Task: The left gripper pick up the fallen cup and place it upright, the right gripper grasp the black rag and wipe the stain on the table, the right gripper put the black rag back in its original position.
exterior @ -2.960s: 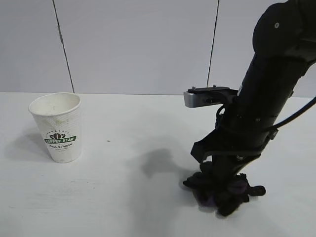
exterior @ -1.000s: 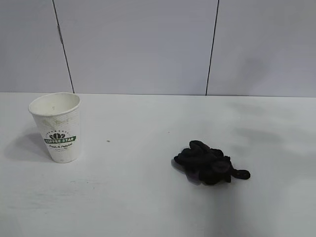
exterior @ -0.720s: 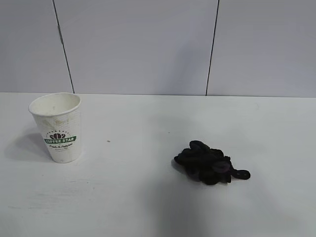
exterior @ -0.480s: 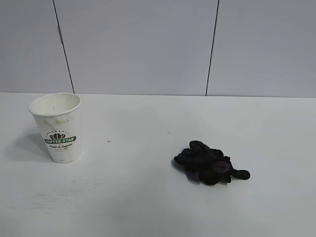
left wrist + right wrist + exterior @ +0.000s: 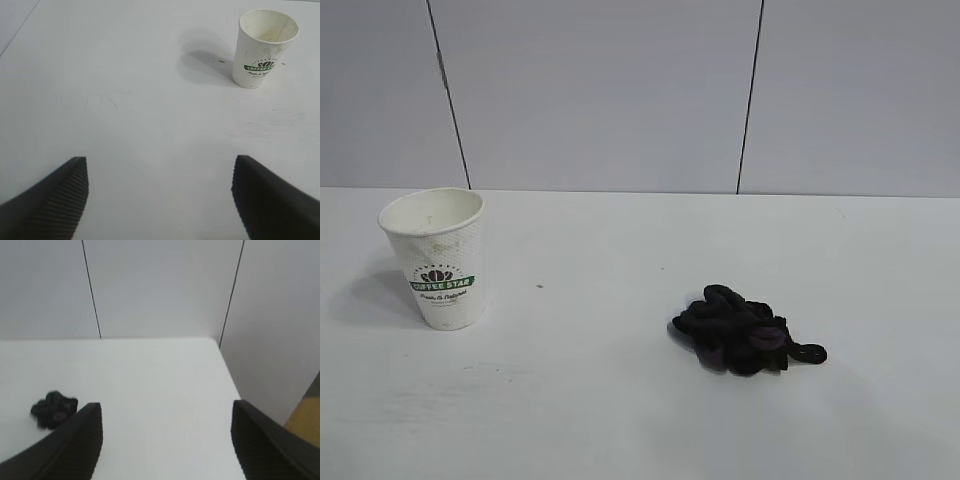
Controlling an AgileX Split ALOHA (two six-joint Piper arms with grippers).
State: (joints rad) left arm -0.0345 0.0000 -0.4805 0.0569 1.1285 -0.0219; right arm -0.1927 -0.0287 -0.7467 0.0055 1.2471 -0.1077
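On the white table (image 5: pixel 620 420) the black rag (image 5: pixel 745 330) now lies released, well right of the upright cup (image 5: pixel 433 256), my left gripper (image 5: pixel 160 200) and right gripper (image 5: pixel 165 440) wide open, empty, so I judge the task finished.

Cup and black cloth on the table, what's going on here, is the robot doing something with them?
Nothing is being handled just now. The cup stands upright on the white table, and the black rag lies loose in a bundle to its right, apart from it. No brown stain shows on the table. The left tool is open and holds nothing, with the cup farther off. The right tool is open and empty too, away from the rag.
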